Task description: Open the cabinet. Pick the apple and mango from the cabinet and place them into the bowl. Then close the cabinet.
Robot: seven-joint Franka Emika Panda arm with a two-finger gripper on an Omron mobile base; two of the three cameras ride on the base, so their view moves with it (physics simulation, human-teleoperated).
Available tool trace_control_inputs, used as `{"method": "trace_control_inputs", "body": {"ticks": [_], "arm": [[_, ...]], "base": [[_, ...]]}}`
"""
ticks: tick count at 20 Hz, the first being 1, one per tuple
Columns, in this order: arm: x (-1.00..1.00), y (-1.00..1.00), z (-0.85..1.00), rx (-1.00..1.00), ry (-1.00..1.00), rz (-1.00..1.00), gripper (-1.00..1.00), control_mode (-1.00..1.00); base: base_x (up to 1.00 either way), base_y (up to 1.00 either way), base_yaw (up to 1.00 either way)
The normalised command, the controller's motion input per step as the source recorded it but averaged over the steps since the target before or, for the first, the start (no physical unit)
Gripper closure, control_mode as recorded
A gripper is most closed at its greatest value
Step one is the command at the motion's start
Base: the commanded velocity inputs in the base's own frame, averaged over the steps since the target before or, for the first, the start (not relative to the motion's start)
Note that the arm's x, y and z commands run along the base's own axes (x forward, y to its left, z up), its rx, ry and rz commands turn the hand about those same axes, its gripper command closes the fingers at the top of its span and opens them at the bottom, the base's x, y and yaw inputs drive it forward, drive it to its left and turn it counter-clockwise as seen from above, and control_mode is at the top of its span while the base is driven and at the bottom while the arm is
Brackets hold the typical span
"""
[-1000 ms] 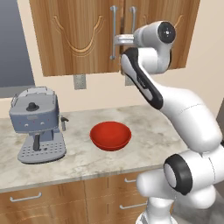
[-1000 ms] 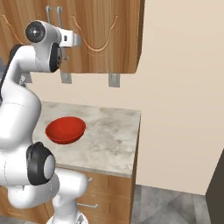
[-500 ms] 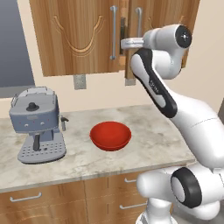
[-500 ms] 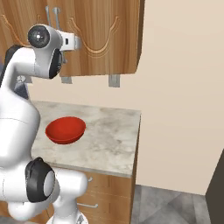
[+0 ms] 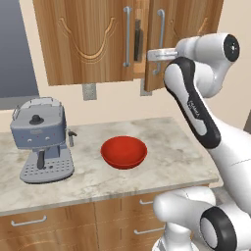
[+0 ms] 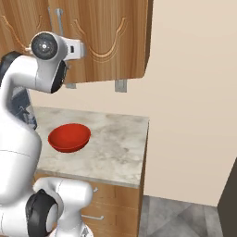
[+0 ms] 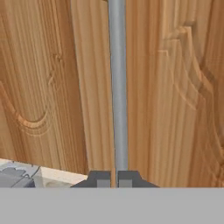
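Dark fingertips of your gripper (image 7: 111,178) sit pressed together around the silver handle (image 7: 118,87) of the right door (image 5: 184,37) — that door stands slightly ajar on the cabinet (image 5: 88,39), above the counter (image 5: 98,179) — where the red bowl (image 5: 124,152) rests beside the grey coffee machine (image 5: 41,139).

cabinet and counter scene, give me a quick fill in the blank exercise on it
1. The tool is shut on the cabinet's right ____.
2. The cabinet's right door stands slightly ____.
3. The bowl on the counter is ____ in colour.
4. Left of the bowl stands a grey ____ machine.

Missing words: handle; open; red; coffee
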Motion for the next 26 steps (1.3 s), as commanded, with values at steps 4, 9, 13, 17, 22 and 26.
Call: {"method": "trace_control_inputs", "body": {"ticks": [4, 9, 13, 17, 22, 26], "arm": [[-0.74, -0.06, 0.0, 0.0, -0.04, 0.06, 1.0, -1.0], [-0.68, -0.01, 0.0, 0.0, -0.04, 0.05, 1.0, -1.0], [-0.26, 0.27, 0.0, 0.0, 0.0, 0.0, 1.0, -1.0], [0.0, 0.53, 0.0, -0.02, 0.01, 0.0, 1.0, -1.0], [0.0, 0.54, -0.08, -0.14, 0.01, 0.01, 1.0, -1.0], [0.12, 0.34, -0.28, -0.19, 0.0, 0.01, 1.0, -1.0]], "base": [[0.0, 0.0, 0.0], [0.0, 0.0, 0.0], [0.0, 0.0, 0.0], [0.0, 0.0, 0.0], [0.0, 0.0, 0.0], [0.0, 0.0, 0.0]]}}
